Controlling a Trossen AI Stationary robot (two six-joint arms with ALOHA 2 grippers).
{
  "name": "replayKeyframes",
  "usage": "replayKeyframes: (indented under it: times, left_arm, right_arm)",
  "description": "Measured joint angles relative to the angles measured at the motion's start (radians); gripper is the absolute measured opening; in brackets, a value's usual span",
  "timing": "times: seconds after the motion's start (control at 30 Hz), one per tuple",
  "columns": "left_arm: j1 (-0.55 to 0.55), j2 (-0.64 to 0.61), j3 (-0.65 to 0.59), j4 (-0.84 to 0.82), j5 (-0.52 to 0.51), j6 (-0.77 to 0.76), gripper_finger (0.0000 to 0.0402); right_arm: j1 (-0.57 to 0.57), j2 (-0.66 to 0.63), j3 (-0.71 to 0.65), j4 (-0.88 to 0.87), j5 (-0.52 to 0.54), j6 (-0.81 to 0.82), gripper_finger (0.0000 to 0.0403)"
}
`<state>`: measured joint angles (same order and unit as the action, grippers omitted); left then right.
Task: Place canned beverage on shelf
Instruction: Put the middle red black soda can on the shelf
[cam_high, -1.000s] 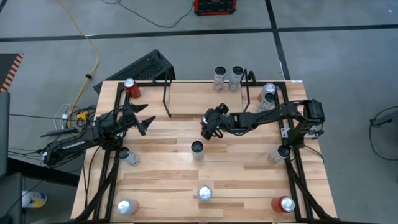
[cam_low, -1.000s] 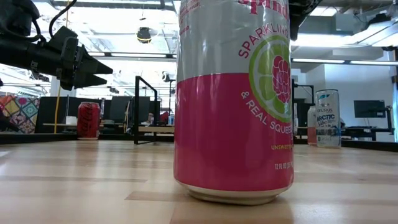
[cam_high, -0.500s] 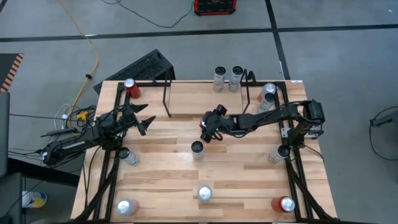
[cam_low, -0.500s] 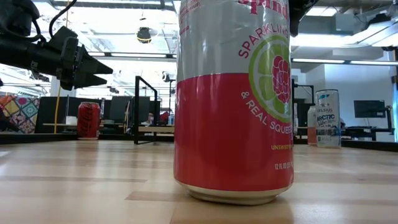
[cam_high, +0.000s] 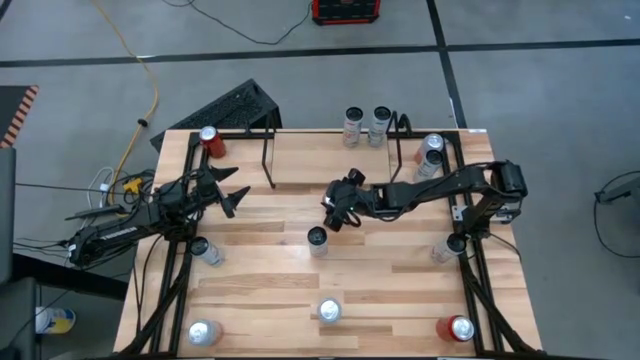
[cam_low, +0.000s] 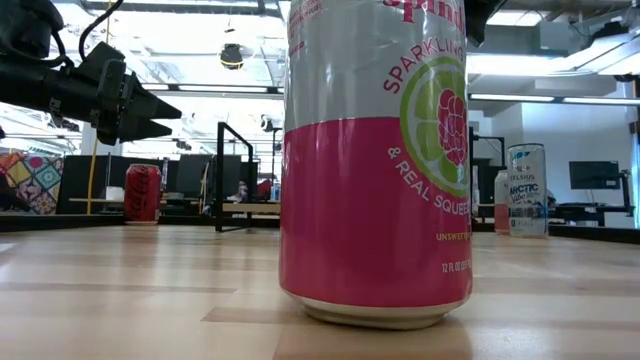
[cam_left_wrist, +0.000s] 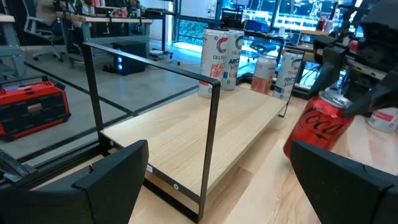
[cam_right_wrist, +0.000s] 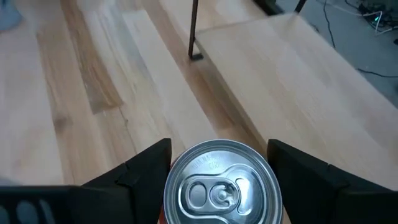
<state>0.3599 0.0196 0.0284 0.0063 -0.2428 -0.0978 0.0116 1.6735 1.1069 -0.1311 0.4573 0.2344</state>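
My right gripper (cam_high: 337, 208) is near the table's middle, just in front of the shelf (cam_high: 330, 158), and is shut on a red cola can (cam_left_wrist: 313, 129). The can's silver top (cam_right_wrist: 217, 186) shows between the fingers. The shelf is a light wood board with thin black rod uprights (cam_left_wrist: 211, 134). Two cans (cam_high: 365, 125) stand at its far right end. My left gripper (cam_high: 236, 196) is open and empty near the table's left side, pointing toward the shelf; it also shows in the low view (cam_low: 150, 100). My right gripper pinches the red cola can between its two fingers, on opposite sides of its upper part just below the rim (cam_right_wrist: 169, 177). The fingers (cam_right_wrist: 146, 168) come in from the right, slanting down. The can hangs tilted below them (cam_left_wrist: 323, 109); whether its base is clear of the table I cannot tell.
Loose cans stand around the table: a dark-topped one (cam_high: 318, 239) just in front of my right gripper, a red one (cam_high: 208, 138) at the far left corner, several along the left, near and right edges. A pink and white can (cam_low: 375, 160) fills the low view. Black rails (cam_high: 170, 270) run along both sides.
My right gripper has risen a little with the red cola can, still shut on it.
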Motion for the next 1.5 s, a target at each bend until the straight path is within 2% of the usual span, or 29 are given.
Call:
replayKeyframes:
  times: [0.4,0.93,1.27,1.5]
  left_arm:
    - [0.0,0.0,0.0,0.0,0.0,0.0,0.0374]
    - [0.0,0.0,0.0,0.0,0.0,0.0,0.0374]
    - [0.0,0.0,0.0,0.0,0.0,0.0,0.0374]
    - [0.0,0.0,0.0,0.0,0.0,0.0,0.0374]
  right_arm:
    - [-0.029,-0.018,0.001,0.04,-0.002,-0.057,0.0281]
    - [-0.144,-0.018,0.002,0.256,-0.12,-0.191,0.0281]
    - [-0.199,-0.018,0.003,0.289,-0.197,-0.213,0.0281]
    - [-0.219,-0.018,0.003,0.299,-0.202,-0.22,0.0281]
